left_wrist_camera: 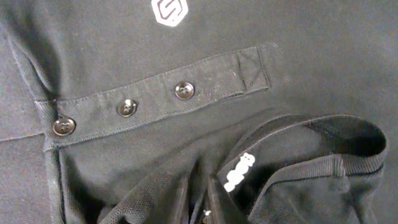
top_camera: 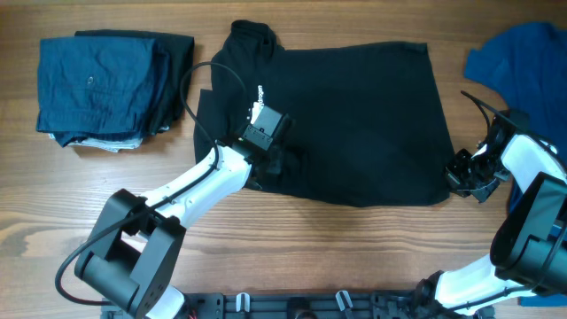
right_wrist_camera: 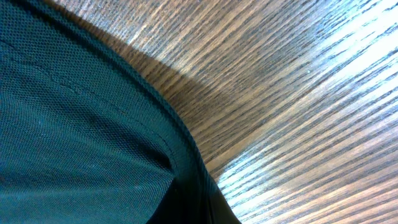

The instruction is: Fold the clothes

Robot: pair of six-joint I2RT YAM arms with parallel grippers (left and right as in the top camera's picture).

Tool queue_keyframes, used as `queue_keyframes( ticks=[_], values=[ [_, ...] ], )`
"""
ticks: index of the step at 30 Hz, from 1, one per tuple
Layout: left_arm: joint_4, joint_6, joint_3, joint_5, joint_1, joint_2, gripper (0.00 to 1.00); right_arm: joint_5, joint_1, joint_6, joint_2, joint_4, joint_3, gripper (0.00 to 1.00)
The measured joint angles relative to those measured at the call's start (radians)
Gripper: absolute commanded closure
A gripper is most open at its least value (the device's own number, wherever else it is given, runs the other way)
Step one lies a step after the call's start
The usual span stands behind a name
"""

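Black shirt [top_camera: 354,115] is spread mostly flat at table [top_camera: 292,257] ctr, soft knit, w/ a lobe of fabric sticking out at its upper L. Small white logo [left_wrist_camera: 168,11] is seen on chest, above a placket [left_wrist_camera: 155,99] w/ 3 dark buttons. Ribbed sleeve cuff is bunched & lifted. Lower R corner rests on table. Folded navy/dark garments [top_camera: 97,80] are stacked far L, well apart. Bright blue garment [top_camera: 523,62] is crumpled far R, partly cut off.

The left arm stretches diagonally inward, left pincer [left_wrist_camera: 200,208] pinched together; right pincer [top_camera: 467,173] points inward, grip unclear.
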Motion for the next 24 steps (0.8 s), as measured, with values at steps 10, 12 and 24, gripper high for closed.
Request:
queue_keyframes(
  ticks=[10, 12, 24],
  values=[
    [0.019, 0.011, 0.0, 0.016, 0.0, 0.001, 0.73, 0.0, 0.0, -0.004, 0.0, 0.002, 0.0, 0.89],
    [0.035, 0.033, 0.0, 0.022, 0.0, 0.007, 0.72, 0.0, 0.0, -0.004, 0.0, 0.002, -0.001, 0.88],
    [0.033, 0.13, 0.0, 0.043, 0.0, 0.047, 0.84, -0.007, 0.0, -0.003, 0.0, 0.004, -0.001, 0.95]
  ],
)
